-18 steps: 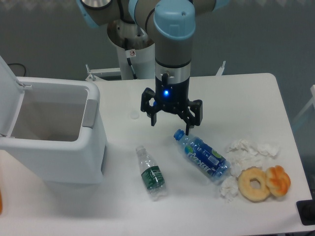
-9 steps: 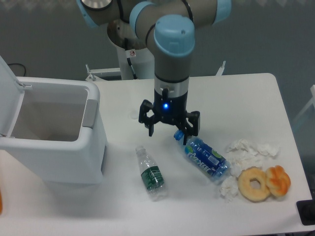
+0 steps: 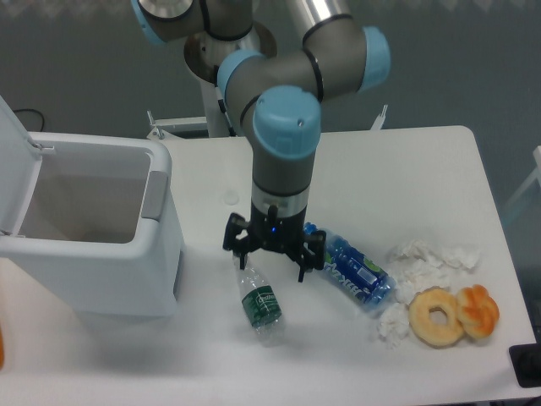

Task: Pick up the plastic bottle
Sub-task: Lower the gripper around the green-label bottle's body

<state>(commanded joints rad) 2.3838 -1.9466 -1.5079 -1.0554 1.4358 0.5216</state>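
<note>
You are looking down on a white bench [image 3: 406, 161] set against a plain grey-blue wall, with the arm's pale pedestal behind it. The largest thing on it is the white bin [image 3: 93, 245] at the left, lid swung up and cut off by the frame edge, its inside bare as far as you can see. The arm reaches down over the middle, and its gripper [image 3: 272, 254] is still high above the bench with the fingers spread apart, one tip seen against the cap end of the plastic bottle [image 3: 259, 298], the other near the blue bottle [image 3: 351, 271]. That blue bottle lies on its side to the right; its blue label carries white lettering you cannot read, and its cap is partly hidden behind the fingers. The plastic bottle lies on its side in front of the gripper, near the bench's front edge, its dark green label bearing a small white mark too small to make out. Crumpled white tissue [image 3: 427, 258] sits right of the bottles, touching a ring doughnut [image 3: 437, 317] and a smaller pastry [image 3: 478, 309].
</note>
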